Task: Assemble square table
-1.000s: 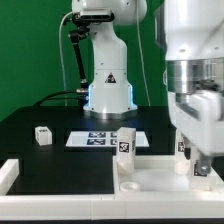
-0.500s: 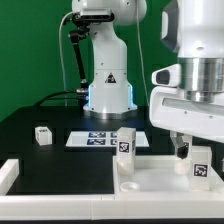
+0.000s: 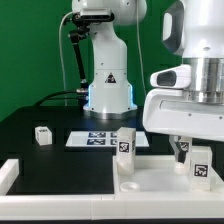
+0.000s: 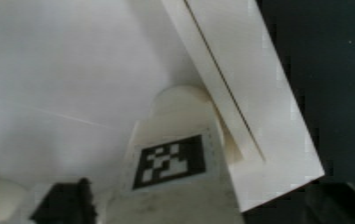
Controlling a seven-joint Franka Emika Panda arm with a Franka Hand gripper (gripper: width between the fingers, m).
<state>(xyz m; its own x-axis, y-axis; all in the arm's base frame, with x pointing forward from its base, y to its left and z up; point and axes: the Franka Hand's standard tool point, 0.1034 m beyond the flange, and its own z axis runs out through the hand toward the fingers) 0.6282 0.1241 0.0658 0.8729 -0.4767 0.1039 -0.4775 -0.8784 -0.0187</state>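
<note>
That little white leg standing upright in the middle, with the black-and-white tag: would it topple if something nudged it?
Probably not. The leg stands upright and its foot is set in the slab's corner socket, so a push near its top would likely not tip it. It looks like rigid plastic, so it should keep its shape when squeezed. Being small, it is probably light.

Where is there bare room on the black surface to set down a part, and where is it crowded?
Bare: the black patch bordered by the loose leg, marker board, rail and slab. Crowded: the slab's far edge, with an upright leg, a second leg and the tool.
</note>
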